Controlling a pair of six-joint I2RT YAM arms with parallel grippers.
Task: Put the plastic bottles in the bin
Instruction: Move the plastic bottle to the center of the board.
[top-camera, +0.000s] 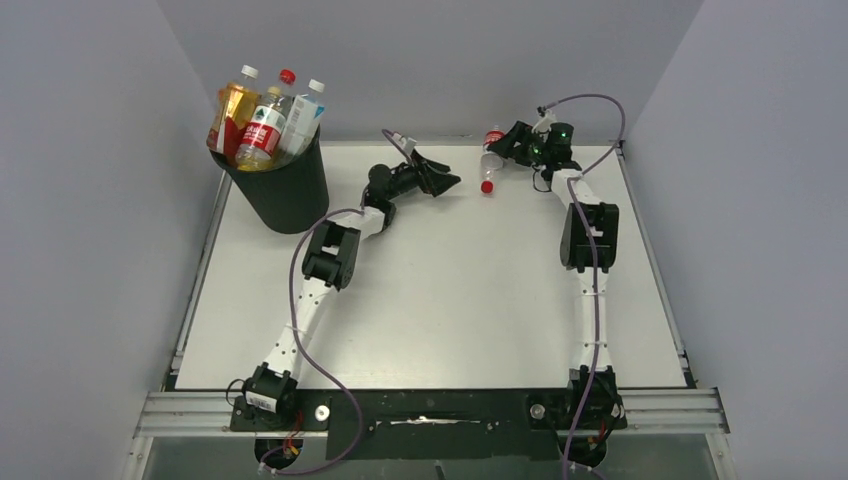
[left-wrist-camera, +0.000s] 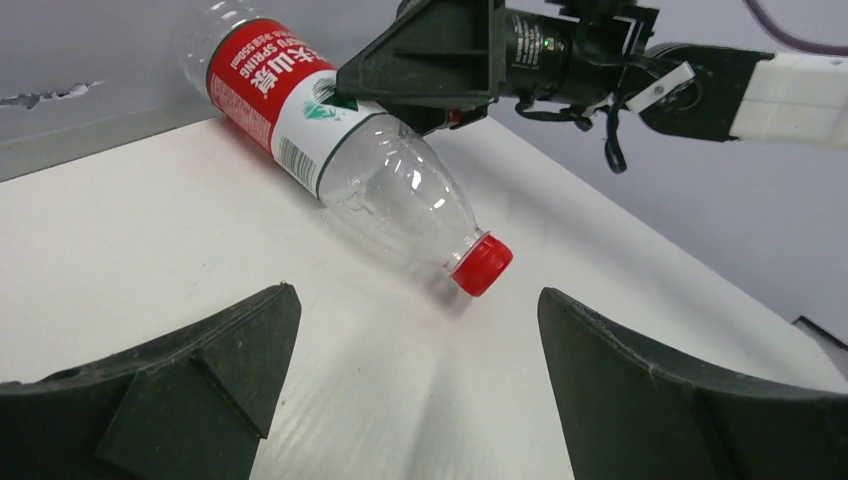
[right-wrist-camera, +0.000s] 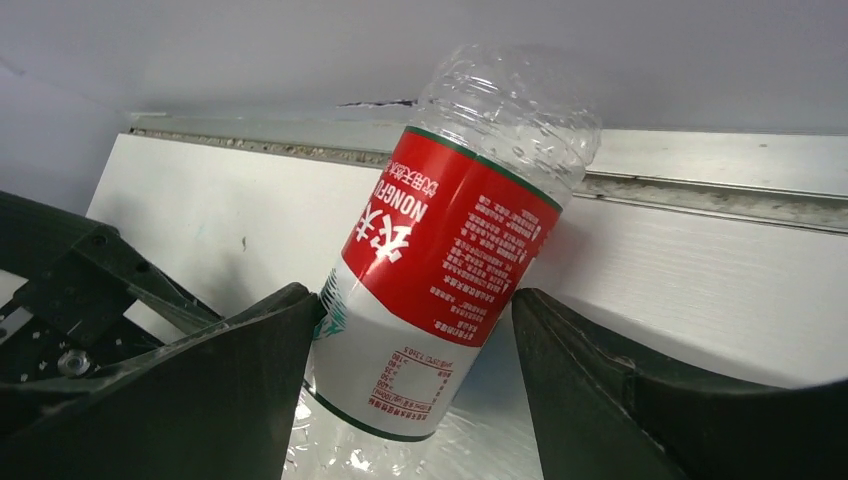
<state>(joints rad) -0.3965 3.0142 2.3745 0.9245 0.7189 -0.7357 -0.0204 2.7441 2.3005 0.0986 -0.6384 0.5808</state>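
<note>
Four bottles stand upright in the black bin at the far left corner of the white table. A clear red-labelled bottle lies tilted at the far edge, clasped at its label by the right gripper. The left gripper, jaws spread and empty, faces its red cap.

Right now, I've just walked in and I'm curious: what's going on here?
The right gripper grips a red-labelled clear bottle by its label, base raised, red cap down at the table. The left gripper sits open and empty, facing that cap. The black bin in the far left corner holds several bottles poking above its rim.
</note>
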